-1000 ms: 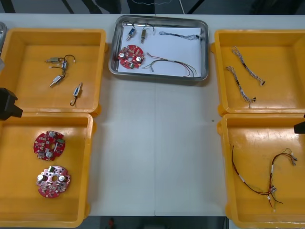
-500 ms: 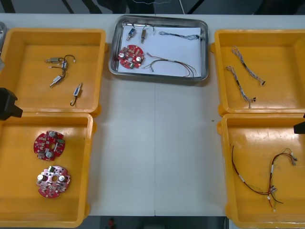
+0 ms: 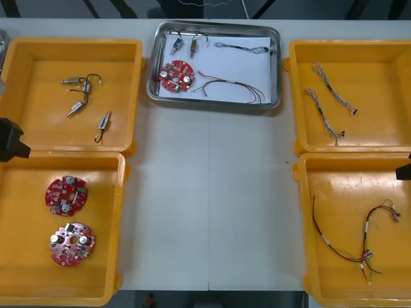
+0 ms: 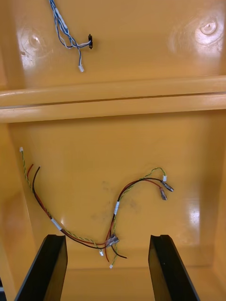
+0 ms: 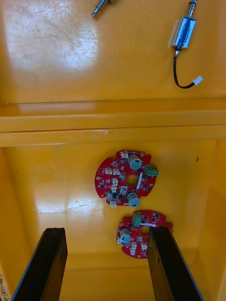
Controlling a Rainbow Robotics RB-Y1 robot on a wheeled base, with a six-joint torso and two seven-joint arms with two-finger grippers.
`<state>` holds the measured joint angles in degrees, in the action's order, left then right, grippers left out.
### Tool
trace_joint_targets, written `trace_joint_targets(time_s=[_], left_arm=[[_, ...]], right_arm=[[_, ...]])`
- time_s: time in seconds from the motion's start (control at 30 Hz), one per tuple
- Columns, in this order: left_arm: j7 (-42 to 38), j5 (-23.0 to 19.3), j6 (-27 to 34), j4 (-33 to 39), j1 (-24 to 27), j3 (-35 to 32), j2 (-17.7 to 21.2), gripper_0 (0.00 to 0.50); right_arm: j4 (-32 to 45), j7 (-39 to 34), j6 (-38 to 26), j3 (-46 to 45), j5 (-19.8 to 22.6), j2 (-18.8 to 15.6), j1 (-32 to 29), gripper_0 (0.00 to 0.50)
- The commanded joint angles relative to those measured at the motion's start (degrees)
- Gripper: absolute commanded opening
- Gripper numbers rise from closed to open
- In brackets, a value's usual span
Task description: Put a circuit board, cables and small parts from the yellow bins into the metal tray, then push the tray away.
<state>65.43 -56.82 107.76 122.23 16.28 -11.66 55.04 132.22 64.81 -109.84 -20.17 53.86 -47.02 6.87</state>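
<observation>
The metal tray (image 3: 276, 64) sits at the table's far middle, white inside. It holds a red circuit board (image 3: 176, 75), two small metal parts (image 3: 185, 43), a blue and white cable (image 3: 241, 47) and a red and yellow cable (image 3: 231, 86). My left gripper (image 5: 107, 230) hangs open over the near left bin, above two circuit boards (image 5: 126, 178). My right gripper (image 4: 108, 237) stands open over the near right bin, above a red and yellow cable (image 4: 113, 214). Nothing sits between either pair of fingers.
Four yellow bins flank the tray. The far left bin (image 3: 26, 58) holds several small metal parts (image 3: 80, 96). The far right bin (image 3: 385, 54) holds two blue and white cables (image 3: 324, 96). My arms show at the left edge (image 3: 9, 141) and right edge (image 3: 404, 171).
</observation>
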Motion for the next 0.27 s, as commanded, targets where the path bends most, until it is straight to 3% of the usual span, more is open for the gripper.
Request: trace_joint_targets(time_s=[0.03, 0.27], left_arm=[[2.33, -0.40, -0.53, 1.52, -0.90, -1.78, 2.53, 0.500], [2.33, -0.40, -0.53, 1.52, -0.90, -1.78, 2.53, 0.500]], right_arm=[[0.58, 3.13, -0.16, 0.57, 0.02, -2.38, -0.80, 0.500], [0.58, 3.13, -0.16, 0.57, 0.02, -2.38, -0.80, 0.500]])
